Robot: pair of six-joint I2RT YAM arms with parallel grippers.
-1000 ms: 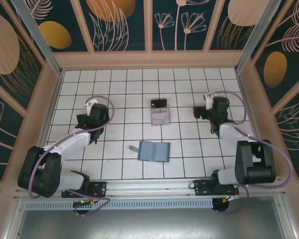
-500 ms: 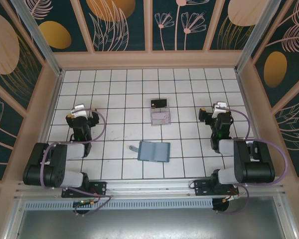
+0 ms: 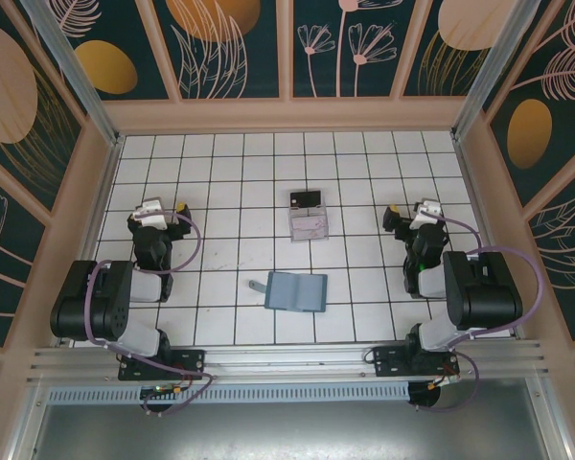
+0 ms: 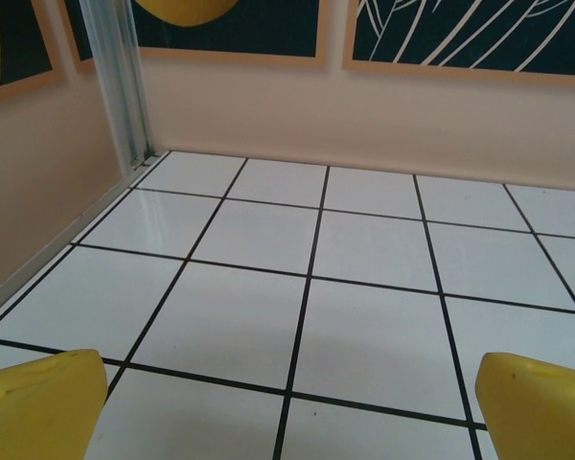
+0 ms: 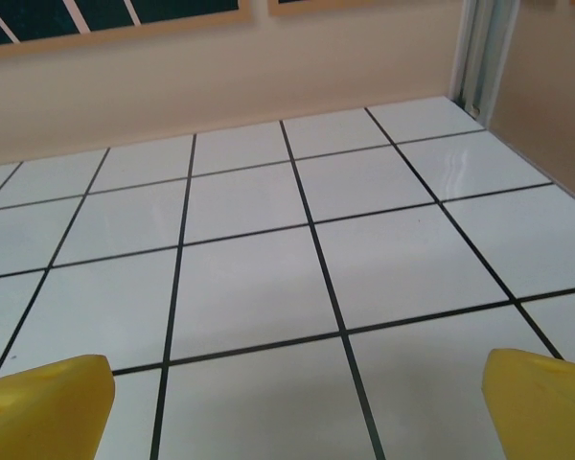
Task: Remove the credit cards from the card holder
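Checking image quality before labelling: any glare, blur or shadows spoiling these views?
Top external: sharp, evenly lit, card holder clear. Left wrist: post reflected as glare on tiles; fingertips slightly soft. Right wrist: sheen on far-right tiles; fingertips soft too.

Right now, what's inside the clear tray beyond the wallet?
The clear tray holds a pale card with pinkish marks, and a dark card at its far end. Anything beneath the cards is covered, and from above I can't tell whether they overlap.

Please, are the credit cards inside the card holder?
Out: the dark card and pale card lie apart from the card holder.
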